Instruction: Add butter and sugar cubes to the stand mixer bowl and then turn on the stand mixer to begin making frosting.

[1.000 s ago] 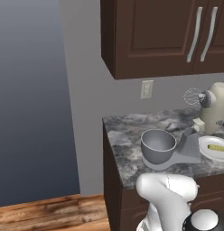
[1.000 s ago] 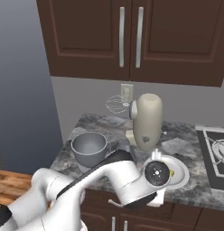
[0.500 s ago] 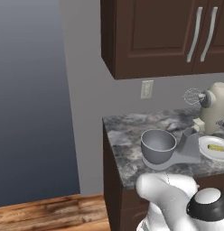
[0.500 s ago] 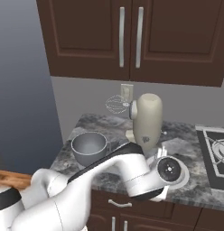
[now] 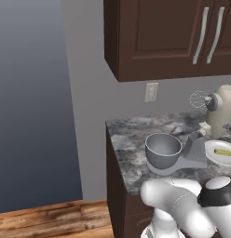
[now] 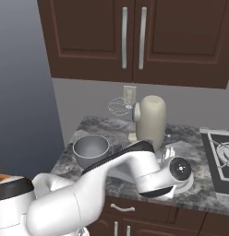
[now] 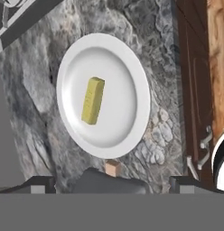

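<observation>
The butter [image 7: 93, 100], a small yellow block, lies on a white plate [image 7: 127, 72] on the granite counter. My gripper [image 7: 114, 182] hovers short of the plate's near rim, open wide with nothing between its fingers. A small tan sugar cube [image 7: 113, 168] sits on the counter just off the plate's rim. The grey stand mixer bowl [image 5: 163, 149] stands empty on the mixer's flat grey base [image 5: 194, 159]. The cream stand mixer [image 6: 151, 120] has its head raised and its whisk [image 6: 117, 105] in the air. The butter [image 5: 223, 152] also shows in the left base view.
My white forearm [image 6: 130, 166] reaches across the counter's front, right of the bowl [image 6: 91, 148]. A stove top [image 6: 220, 156] lies at the far right. Dark wall cabinets [image 6: 135, 37] hang above. Drawer handles [image 7: 202, 149] and wood floor [image 7: 217, 67] show past the counter edge.
The arm has swung its hand rightward and forward but is still short of the plate. The jaws stayed wide open. Bowl, mixer and butter have not moved.
</observation>
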